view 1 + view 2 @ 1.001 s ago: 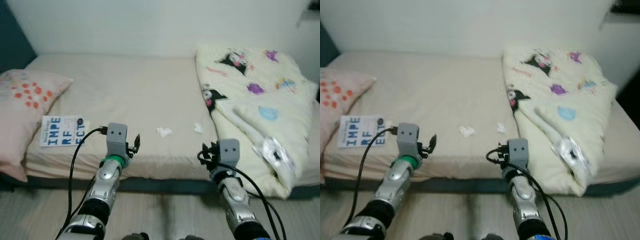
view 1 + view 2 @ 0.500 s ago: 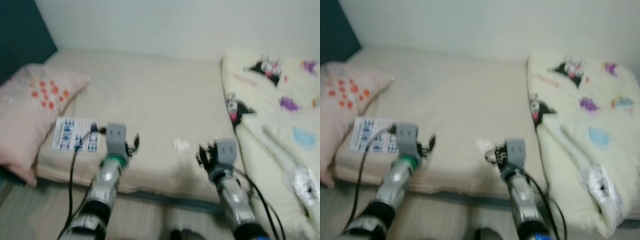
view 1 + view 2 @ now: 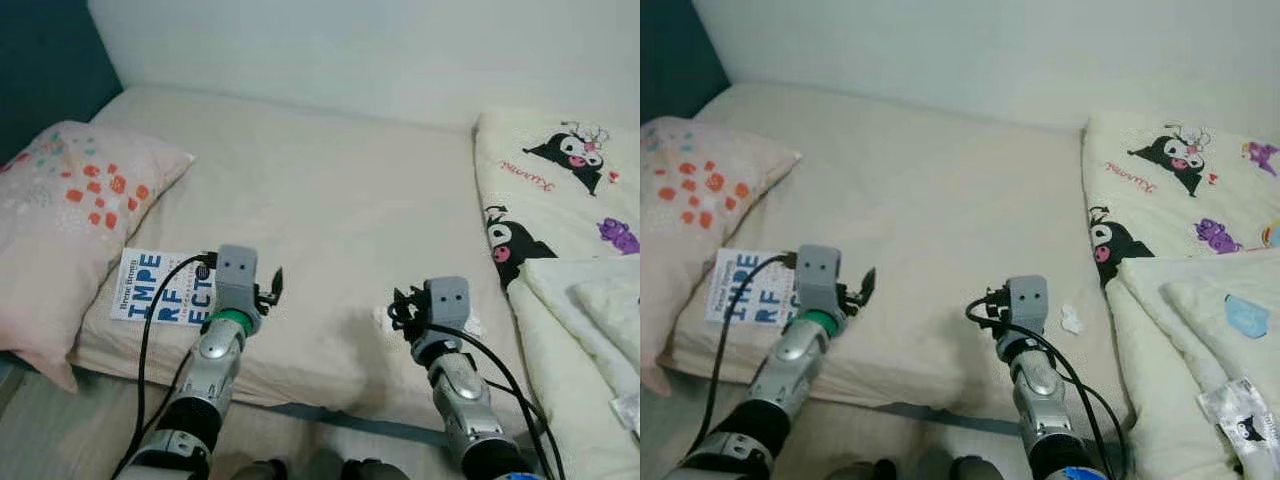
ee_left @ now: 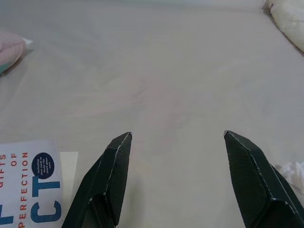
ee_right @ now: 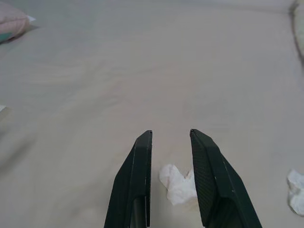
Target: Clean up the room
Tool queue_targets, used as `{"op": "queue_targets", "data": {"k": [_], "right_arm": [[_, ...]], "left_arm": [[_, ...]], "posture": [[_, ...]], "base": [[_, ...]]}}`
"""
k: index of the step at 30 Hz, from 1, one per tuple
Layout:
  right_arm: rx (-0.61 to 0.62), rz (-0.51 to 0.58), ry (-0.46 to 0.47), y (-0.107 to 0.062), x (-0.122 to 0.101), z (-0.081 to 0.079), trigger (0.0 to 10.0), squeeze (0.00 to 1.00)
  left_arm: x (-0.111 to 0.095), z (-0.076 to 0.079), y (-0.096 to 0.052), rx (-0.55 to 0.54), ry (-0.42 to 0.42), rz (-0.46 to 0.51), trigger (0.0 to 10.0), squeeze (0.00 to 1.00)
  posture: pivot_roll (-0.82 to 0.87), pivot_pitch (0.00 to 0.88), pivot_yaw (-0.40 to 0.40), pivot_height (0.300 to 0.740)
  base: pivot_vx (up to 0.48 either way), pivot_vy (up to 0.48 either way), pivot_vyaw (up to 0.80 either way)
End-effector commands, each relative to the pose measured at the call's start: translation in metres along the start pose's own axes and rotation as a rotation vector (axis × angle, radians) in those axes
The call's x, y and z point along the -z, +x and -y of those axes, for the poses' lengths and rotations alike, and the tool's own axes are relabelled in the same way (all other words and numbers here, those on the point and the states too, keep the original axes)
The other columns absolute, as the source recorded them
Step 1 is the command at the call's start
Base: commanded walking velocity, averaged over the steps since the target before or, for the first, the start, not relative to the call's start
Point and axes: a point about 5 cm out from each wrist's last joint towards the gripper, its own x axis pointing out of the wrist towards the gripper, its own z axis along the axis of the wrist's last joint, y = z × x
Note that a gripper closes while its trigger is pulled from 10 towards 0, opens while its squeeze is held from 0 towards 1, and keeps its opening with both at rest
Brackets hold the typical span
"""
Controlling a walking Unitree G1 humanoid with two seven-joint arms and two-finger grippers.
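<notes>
A wide bed (image 3: 330, 210) covered in a plain beige sheet spans the head views, with a pale wall behind it. On the robot's right lies a folded cream blanket (image 3: 1180, 230) printed with black and purple cartoon characters; on its left sits a pink pillow (image 3: 60, 215) with red-orange spots. Just beside the pillow, near the bed's front edge, a white book (image 3: 160, 286) with large blue letters lies flat.

Both silver arms reach forward over the front edge of the mattress. The left gripper (image 4: 176, 142) hovers above bare sheet with its two black fingers spread well apart; its wrist view catches the book's corner at one side and a bit of white tissue at the other edge. The right gripper (image 5: 171, 137) has its fingers drawn closer, a narrow gap left between them, holding nothing.

The right wrist view shows what the head views mostly hide behind the right wrist: a small crumpled white tissue (image 5: 178, 184) lying on the sheet directly under the gap between the fingers, apparently not touched. A second crumpled tissue (image 3: 1072, 319) lies off to the right gripper's side, near the blanket's edge; it is plain in the right eye view. Both tissues are wadded, irregular, and bright white against the beige.
</notes>
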Motion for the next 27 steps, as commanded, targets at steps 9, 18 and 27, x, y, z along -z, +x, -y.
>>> {"op": "queue_targets", "data": {"k": [9, 18, 27], "right_arm": [[0.060, -0.024, 0.017, -0.005, 0.005, 0.009, 10.0, 0.00], [0.113, -0.027, 0.019, 0.000, 0.000, 0.016, 10.0, 0.00], [0.117, -0.026, 0.015, 0.003, -0.004, 0.022, 10.0, 0.00]], "left_arm": [[0.005, 0.003, -0.003, 0.045, 0.018, -0.018, 10.0, 0.00], [0.004, 0.005, -0.001, 0.059, 0.020, -0.029, 10.0, 0.00], [0.005, 0.007, -0.001, 0.055, 0.015, -0.030, 10.0, 0.00]], "posture": [[-0.03, 0.063, 0.044, 0.740], [-0.03, 0.088, 0.053, 0.715], [-0.03, 0.097, 0.040, 0.675]], "base": [[0.000, 0.000, 0.00], [0.000, 0.000, 0.00], [0.000, 0.000, 0.00]]}}
